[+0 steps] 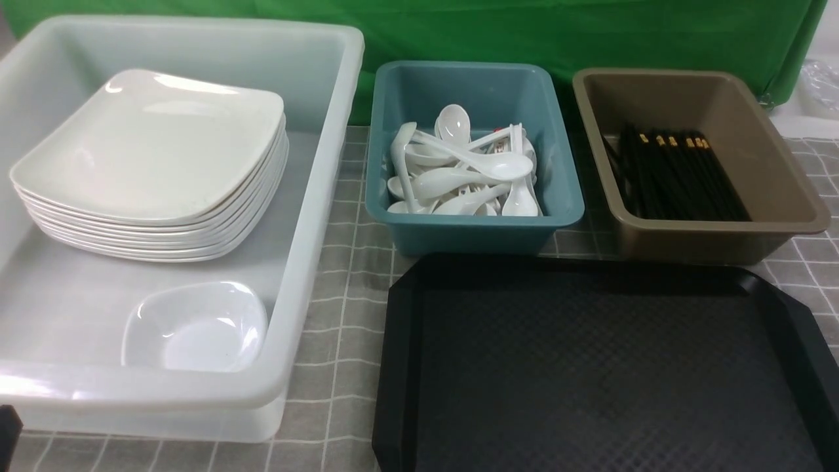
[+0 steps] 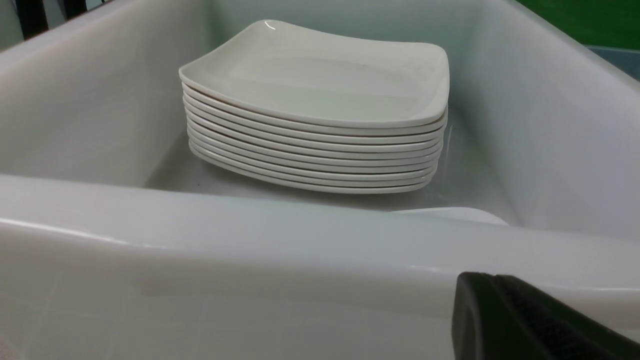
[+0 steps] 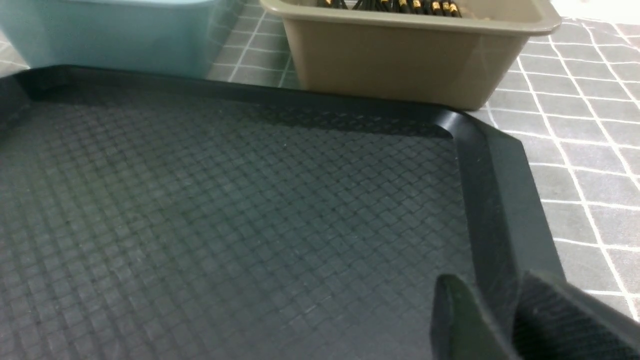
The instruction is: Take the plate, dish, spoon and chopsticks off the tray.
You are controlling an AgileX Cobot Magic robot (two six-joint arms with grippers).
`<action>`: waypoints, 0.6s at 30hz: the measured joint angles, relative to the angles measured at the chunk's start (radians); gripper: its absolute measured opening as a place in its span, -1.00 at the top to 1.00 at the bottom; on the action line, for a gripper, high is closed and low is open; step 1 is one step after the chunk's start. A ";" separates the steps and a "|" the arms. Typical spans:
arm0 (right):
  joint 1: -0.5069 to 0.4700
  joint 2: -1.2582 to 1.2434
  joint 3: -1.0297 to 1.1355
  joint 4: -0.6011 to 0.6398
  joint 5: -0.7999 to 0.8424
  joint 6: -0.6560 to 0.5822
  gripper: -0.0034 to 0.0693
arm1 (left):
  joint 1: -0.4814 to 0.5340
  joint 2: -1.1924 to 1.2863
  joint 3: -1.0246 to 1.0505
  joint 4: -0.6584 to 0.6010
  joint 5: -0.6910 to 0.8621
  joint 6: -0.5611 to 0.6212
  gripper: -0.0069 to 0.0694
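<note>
The black tray [image 1: 590,367] lies at the front right with nothing on it. White plates are stacked in the translucent tub [image 1: 314,196], the top plate [image 1: 151,144] uppermost. A small white dish [image 1: 196,324] sits in the tub's near part. Several white spoons [image 1: 468,170] lie heaped in the teal tub [image 1: 472,229]. Black chopsticks [image 1: 682,174] fill the brown tub [image 1: 773,170]. My left gripper [image 2: 480,280] is shut and empty, just outside the tub's near wall [image 2: 200,235]. My right gripper [image 3: 487,282] is open over the tray's right rim [image 3: 500,200], holding nothing.
A grey checked cloth [image 1: 341,328] covers the table under the tubs and tray. A green backdrop [image 1: 524,33] hangs behind. The teal tub [image 3: 110,30] and brown tub [image 3: 390,55] stand just beyond the tray's far rim.
</note>
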 joint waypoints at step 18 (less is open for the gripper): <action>0.000 0.000 0.000 0.000 0.000 0.000 0.26 | 0.000 0.000 0.000 -0.001 0.000 0.000 0.79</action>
